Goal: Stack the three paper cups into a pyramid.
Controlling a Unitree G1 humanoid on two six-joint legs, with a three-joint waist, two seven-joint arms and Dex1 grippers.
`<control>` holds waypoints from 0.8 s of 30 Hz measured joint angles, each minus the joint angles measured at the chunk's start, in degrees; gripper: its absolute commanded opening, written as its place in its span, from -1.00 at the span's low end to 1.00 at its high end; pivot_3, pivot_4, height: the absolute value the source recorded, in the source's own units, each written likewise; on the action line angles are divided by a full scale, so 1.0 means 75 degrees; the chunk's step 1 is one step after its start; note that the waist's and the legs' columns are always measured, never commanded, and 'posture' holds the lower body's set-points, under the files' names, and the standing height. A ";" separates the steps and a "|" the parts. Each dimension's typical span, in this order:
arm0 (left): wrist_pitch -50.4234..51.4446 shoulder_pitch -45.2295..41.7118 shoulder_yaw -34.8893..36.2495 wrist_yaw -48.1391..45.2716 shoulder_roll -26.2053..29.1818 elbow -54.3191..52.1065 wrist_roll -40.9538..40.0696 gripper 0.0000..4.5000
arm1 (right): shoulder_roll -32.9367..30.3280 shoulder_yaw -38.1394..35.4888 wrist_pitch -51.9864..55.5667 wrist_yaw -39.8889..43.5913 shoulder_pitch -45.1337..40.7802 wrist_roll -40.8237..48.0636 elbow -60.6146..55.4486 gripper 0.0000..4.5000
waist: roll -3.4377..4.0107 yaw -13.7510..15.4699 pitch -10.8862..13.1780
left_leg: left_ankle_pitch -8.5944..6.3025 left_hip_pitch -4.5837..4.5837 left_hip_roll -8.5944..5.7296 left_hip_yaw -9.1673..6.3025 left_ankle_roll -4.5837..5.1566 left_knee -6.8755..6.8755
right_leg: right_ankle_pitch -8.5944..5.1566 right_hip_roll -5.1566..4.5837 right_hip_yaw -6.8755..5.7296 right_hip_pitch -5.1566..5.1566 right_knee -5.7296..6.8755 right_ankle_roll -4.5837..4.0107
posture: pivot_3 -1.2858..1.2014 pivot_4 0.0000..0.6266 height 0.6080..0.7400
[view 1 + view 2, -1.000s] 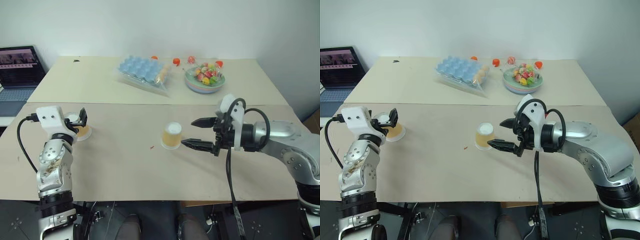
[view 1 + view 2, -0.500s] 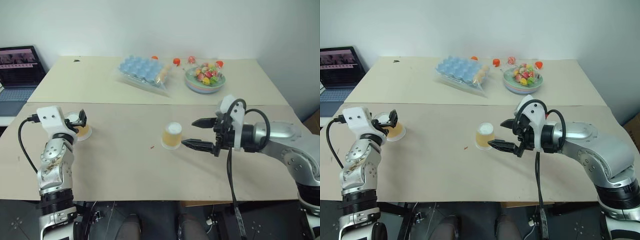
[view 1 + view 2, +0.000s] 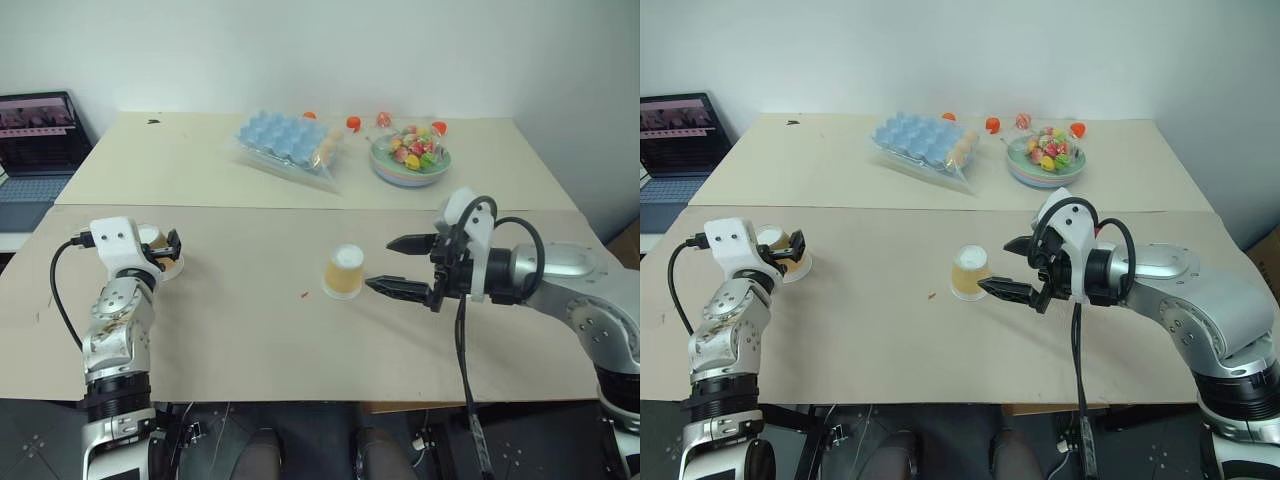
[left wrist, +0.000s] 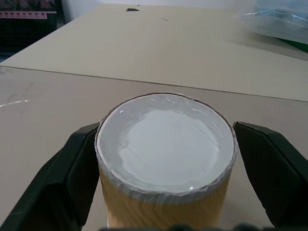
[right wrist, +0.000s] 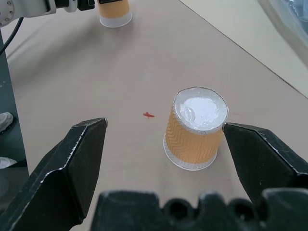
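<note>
Two paper cups are visible, both standing upside down on the tan counter [image 3: 250, 330]. The left paper cup [image 3: 160, 255] stands near the counter's left edge. The middle paper cup [image 3: 345, 271] stands near the centre, beside a small red mark [image 3: 304, 295].

Left tool [image 4: 166, 159]: its two black fingers [image 4: 79, 163] straddle the left paper cup. One finger touches the cup wall; the other stands just beside it with a narrow gap. The tool is partly closed around the cup, and a firm grip cannot be confirmed.

Right tool [image 3: 392, 264]: its jaws stand wide open, level, pointing toward the middle paper cup. The fingertips are just beside that cup, not touching it.

At the counter's far side lie a blue egg tray [image 3: 285, 138] in clear wrap and a bowl of coloured candies [image 3: 410, 155]. A laptop [image 3: 38, 135] stands off the left edge.
</note>
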 measured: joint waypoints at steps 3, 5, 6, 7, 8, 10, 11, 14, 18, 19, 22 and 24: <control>-0.0062 -0.0111 -0.0014 -0.0059 -0.0001 0.0061 0.0002 0.11 | 0.0000 -0.0011 0.0004 -0.0037 0.0034 0.0000 -0.0039 1.00 | 0.0000 0.0001 0.0000 | 0.0000 0.0000 0.0000 0.0000 0.0000 0.0000 | 0.0000 0.0000 0.0000 0.0000 0.0000 0.0000 | 0.03 -0.52 1.00; -0.0201 -0.0245 -0.0083 -0.0105 0.0000 0.0065 0.0014 0.11 | 0.0000 -0.0015 0.0005 -0.0076 0.0037 0.0000 -0.0050 1.00 | 0.0000 0.0002 0.0000 | 0.0000 0.0000 -0.0001 0.0000 0.0000 0.0000 | 0.0000 0.0000 0.0000 0.0000 0.0000 0.0000 | 0.03 -0.52 1.00; -0.0254 -0.0299 -0.0115 -0.0120 0.0001 0.0064 0.0017 0.11 | 0.0000 -0.0015 0.0006 -0.0085 0.0037 0.0001 -0.0054 1.00 | 0.0000 0.0006 0.0000 | 0.0000 0.0000 0.0000 0.0000 0.0000 0.0000 | 0.0000 0.0000 0.0000 0.0000 0.0000 0.0000 | 0.03 -0.52 1.00; -0.0309 -0.0355 -0.0144 -0.0187 0.0001 0.0064 0.0013 0.11 | 0.0000 -0.0021 0.0006 -0.0097 0.0042 0.0001 -0.0061 1.00 | 0.0000 0.0005 0.0000 | 0.0000 -0.0001 0.0000 0.0000 0.0000 0.0000 | 0.0000 0.0000 0.0000 0.0000 0.0000 0.0000 | 0.03 -0.52 1.00; -0.0334 -0.0422 -0.0176 -0.0257 0.0001 0.0063 0.0008 0.11 | 0.0000 -0.0027 0.0008 -0.0108 0.0047 0.0001 -0.0063 1.00 | 0.0000 0.0005 0.0000 | 0.0000 -0.0002 -0.0001 0.0000 0.0000 0.0000 | 0.0000 0.0000 -0.0001 0.0000 -0.0001 0.0000 | 0.03 -0.52 1.00; -0.0441 -0.0570 -0.0312 -0.0513 0.0047 0.0064 0.0007 0.11 | 0.0000 -0.0046 0.0010 -0.0126 0.0071 0.0001 -0.0087 1.00 | 0.0000 0.0007 0.0000 | 0.0000 -0.0003 -0.0001 0.0000 0.0000 0.0000 | 0.0000 0.0000 -0.0002 0.0000 -0.0001 0.0000 | 0.03 -0.52 1.00; -0.0477 -0.0674 -0.0443 -0.0732 0.0110 0.0065 0.0002 0.11 | 0.0000 -0.0055 0.0012 -0.0138 0.0086 0.0001 -0.0106 1.00 | 0.0000 0.0013 0.0000 | 0.0000 -0.0003 -0.0001 0.0000 0.0000 0.0000 | 0.0000 0.0000 -0.0002 -0.0001 -0.0001 0.0000 | 0.03 -0.52 1.00; -0.0501 -0.1269 -0.1002 -0.1786 0.0399 0.0056 -0.0162 0.11 | 0.0000 -0.0081 0.0014 -0.0186 0.0131 0.0006 -0.0156 1.00 | 0.0000 0.0031 0.0000 | 0.0001 -0.0004 -0.0004 -0.0003 -0.0002 0.0001 | 0.0000 -0.0002 -0.0007 0.0001 -0.0001 0.0000 | 0.03 -0.52 1.00; -0.0549 -0.1458 -0.1513 -0.2915 0.0589 0.0021 -0.0327 0.11 | 0.0000 -0.0170 0.0015 -0.0271 0.0237 0.0006 -0.0235 1.00 | 0.0000 -0.0047 0.0000 | 0.0000 -0.0005 -0.0001 -0.0001 0.0000 -0.0003 | 0.0000 0.0002 -0.0003 -0.0004 -0.0002 0.0000 | 0.03 -0.52 1.00; -0.0614 -0.1458 -0.1688 -0.3389 0.0659 0.0038 -0.0382 0.11 | 0.0008 -0.0206 0.0017 -0.0308 0.0301 0.0006 -0.0261 1.00 | 0.0000 -0.0054 0.0000 | 0.0000 -0.0004 -0.0001 -0.0001 0.0000 -0.0004 | 0.0000 0.0002 -0.0002 -0.0004 0.0001 0.0000 | 0.03 -0.52 1.00; -0.0874 -0.1458 -0.2315 -0.4886 0.0909 0.0046 -0.0590 0.11 | 0.0078 -0.0316 0.0127 -0.0510 0.0419 0.0021 -0.0382 1.00 | 0.0001 -0.0049 0.0000 | 0.0001 -0.0002 -0.0001 0.0000 -0.0001 -0.0004 | 0.0000 0.0002 -0.0002 -0.0004 0.0003 0.0000 | 0.03 -0.52 1.00; -0.1029 -0.1454 -0.2579 -0.5496 0.0955 0.0145 -0.0600 0.11 | 0.0083 -0.0387 0.0175 -0.0605 0.0502 0.0100 -0.0519 1.00 | 0.0001 -0.0036 0.0000 | 0.0000 -0.0001 -0.0001 -0.0001 0.0000 -0.0004 | 0.0000 0.0002 -0.0003 -0.0002 0.0002 0.0000 | 0.03 -0.52 1.00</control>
